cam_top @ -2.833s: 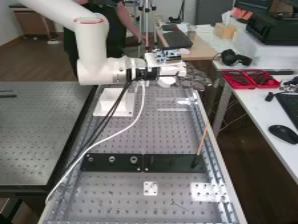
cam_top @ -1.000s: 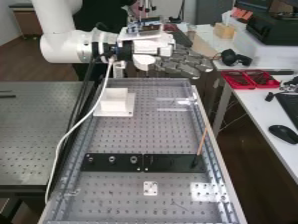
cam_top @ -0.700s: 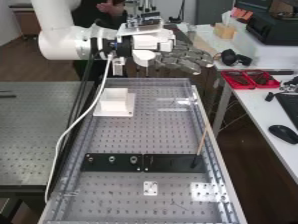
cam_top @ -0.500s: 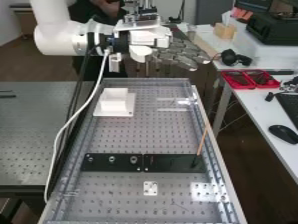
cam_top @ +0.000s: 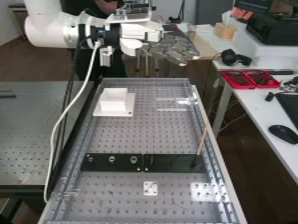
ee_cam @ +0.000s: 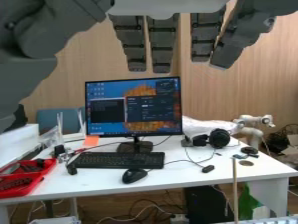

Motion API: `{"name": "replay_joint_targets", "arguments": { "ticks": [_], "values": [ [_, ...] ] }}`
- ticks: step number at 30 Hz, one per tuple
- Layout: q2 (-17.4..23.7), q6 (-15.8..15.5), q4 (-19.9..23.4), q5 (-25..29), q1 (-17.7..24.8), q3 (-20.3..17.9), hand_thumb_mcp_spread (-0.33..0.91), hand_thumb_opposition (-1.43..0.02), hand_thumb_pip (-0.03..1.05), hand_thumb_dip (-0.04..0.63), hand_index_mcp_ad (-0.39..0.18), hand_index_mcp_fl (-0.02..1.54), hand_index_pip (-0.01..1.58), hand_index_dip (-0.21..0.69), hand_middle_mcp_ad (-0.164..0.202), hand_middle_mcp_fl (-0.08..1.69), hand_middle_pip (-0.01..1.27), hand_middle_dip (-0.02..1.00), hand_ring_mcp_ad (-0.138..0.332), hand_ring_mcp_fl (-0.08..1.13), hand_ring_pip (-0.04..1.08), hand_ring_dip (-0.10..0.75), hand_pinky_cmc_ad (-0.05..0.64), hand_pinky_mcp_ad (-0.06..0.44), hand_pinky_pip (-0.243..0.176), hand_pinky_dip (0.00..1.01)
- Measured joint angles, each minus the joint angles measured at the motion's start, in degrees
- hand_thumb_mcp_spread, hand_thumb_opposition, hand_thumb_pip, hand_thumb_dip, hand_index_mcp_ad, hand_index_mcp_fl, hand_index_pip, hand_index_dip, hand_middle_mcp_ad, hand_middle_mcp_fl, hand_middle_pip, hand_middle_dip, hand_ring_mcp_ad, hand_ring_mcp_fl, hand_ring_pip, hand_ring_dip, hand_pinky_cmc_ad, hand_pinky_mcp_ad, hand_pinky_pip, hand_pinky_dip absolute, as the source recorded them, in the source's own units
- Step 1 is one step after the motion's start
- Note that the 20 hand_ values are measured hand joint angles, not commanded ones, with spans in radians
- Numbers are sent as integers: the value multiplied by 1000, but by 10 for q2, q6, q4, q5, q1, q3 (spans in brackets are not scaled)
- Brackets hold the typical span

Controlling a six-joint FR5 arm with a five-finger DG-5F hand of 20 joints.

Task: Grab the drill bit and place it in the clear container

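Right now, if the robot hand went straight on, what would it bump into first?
Probably the monitor on the white desk: the hand seems to point that way, though depth is unclear.

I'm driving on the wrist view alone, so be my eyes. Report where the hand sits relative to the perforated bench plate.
Observer: In the high view, the hand is raised and appears just beyond the far edge of the perforated plate.
Operator: Name whatever stands nearest that far edge, on the left.
Observer: A white block on a flat white base, near the plate's far left corner.
Operator: Now give me the nearer part of the plate.
Observer: Two black bars lie end to end across it, the left one bearing three small round pieces.
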Motion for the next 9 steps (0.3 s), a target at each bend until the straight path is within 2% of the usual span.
{"name": "replay_joint_targets", "arguments": {
  "ticks": [9],
  "values": [
    [6,5,-4,5,2,-9,143,-620,269,12,24,103,70,412,84,94,141,176,213,14,113,45,291,154,-122,382]
  ]
}}
